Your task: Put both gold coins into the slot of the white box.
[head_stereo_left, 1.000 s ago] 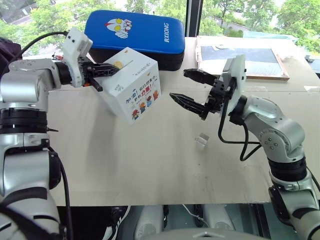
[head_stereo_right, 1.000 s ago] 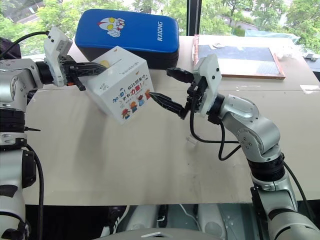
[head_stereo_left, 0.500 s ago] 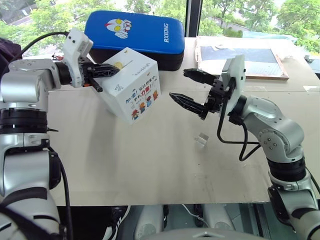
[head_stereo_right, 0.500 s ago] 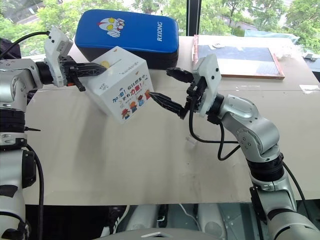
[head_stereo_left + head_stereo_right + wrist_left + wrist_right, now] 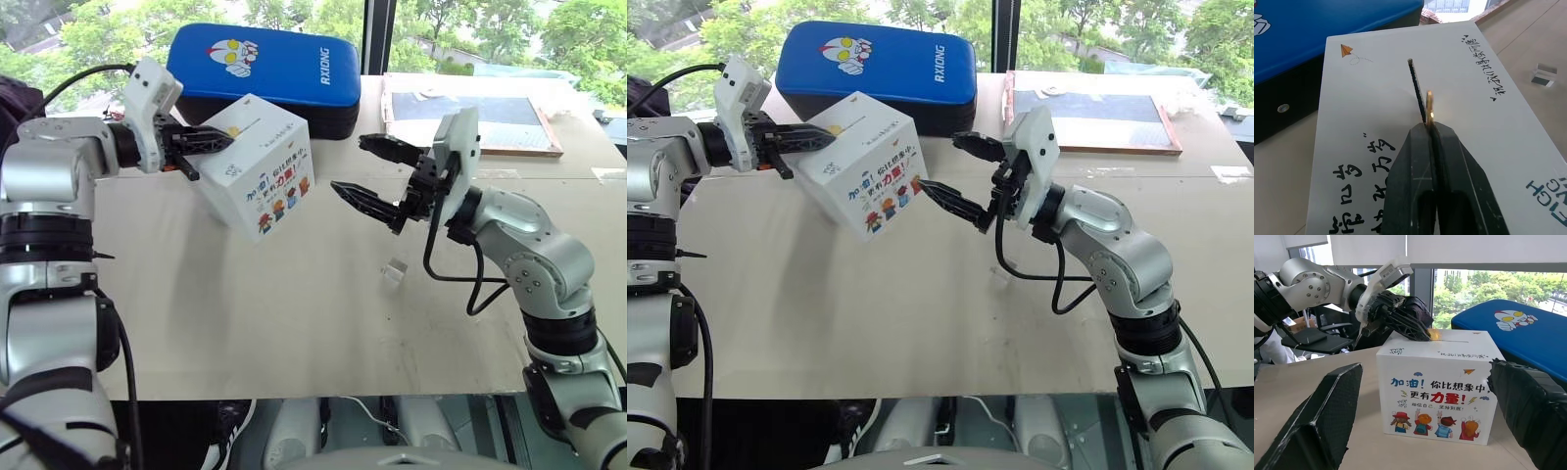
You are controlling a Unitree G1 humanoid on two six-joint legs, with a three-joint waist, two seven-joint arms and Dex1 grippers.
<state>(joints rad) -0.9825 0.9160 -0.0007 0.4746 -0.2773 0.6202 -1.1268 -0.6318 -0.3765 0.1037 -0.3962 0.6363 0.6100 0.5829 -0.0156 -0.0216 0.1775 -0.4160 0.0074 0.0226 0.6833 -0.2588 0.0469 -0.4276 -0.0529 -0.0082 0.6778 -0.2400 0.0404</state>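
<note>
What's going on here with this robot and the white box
The left gripper holds a gold coin edge-on at the slot in the top of the white box, with the fingertips nearly together around it. The coin sits partly in the slot, not yet dropped through. The right gripper hangs wide open beside the box, apart from it and holding nothing. A small clear cube lies on the table, and a blue case sits behind the box.
</note>
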